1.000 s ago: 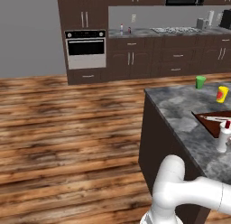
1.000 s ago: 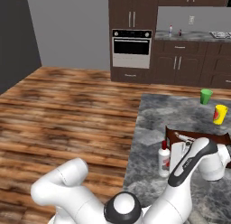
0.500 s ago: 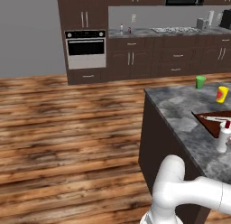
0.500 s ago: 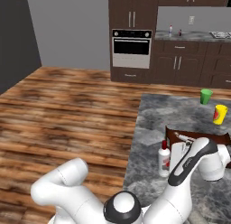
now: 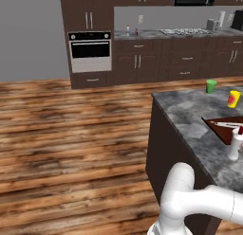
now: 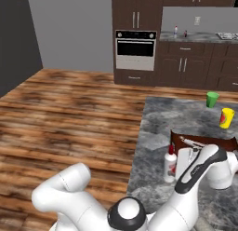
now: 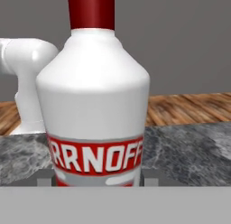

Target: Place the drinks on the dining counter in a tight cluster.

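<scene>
A wide white bottle (image 7: 97, 105) with a red cap and a red label stands close up between my fingertips in the hand view. My gripper (image 7: 98, 180) is shut on its lower body. From the right base view the same white bottle (image 6: 170, 162) stands upright near the front left edge of the dining counter (image 6: 155, 127), with my gripper (image 6: 180, 161) against its right side. Its base is visible and stands on the stone. Far off on the wall counter stand a clear bottle (image 6: 175, 30) and a short red bottle (image 6: 185, 33).
A green cup (image 6: 212, 99) and a yellow cup (image 6: 226, 118) stand at the far side of the dining counter. A dark brown tray (image 6: 200, 140) lies just behind the white bottle. The counter's left edge drops to wooden floor (image 6: 74, 109).
</scene>
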Available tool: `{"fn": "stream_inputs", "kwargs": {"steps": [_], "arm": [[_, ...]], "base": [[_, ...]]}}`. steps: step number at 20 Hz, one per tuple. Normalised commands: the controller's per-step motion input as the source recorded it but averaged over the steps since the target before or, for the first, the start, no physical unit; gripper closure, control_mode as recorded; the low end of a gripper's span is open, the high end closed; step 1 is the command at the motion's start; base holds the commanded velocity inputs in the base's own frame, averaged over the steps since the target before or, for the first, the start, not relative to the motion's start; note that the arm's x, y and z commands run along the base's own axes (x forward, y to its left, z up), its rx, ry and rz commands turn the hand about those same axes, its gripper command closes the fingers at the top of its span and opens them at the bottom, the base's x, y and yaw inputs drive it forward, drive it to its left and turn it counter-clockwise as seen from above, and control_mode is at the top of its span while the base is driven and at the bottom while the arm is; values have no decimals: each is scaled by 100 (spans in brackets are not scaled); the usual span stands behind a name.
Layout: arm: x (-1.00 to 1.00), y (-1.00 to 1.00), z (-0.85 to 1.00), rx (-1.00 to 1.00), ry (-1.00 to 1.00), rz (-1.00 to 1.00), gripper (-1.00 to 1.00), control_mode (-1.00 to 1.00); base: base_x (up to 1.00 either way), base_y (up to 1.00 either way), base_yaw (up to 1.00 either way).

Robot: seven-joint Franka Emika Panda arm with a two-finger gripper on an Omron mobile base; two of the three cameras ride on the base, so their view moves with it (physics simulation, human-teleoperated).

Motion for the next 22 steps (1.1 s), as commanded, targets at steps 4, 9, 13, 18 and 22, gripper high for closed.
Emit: {"fn": "stream_inputs", "kwargs": {"steps": [4, 9, 13, 18, 22], "arm": [[0, -2, -27, 5, -7, 0, 100, -100], [0, 0, -8, 0, -4, 0, 100, -100], [0, 0, 0, 0, 0, 0, -100, -100], [0, 0, 0, 0, 0, 0, -100, -100], [0, 0, 0, 0, 0, 0, -100, -100]], "base": [[0, 0, 0], [0, 0, 0], [0, 0, 0], [0, 0, 0], [0, 0, 0]]}}
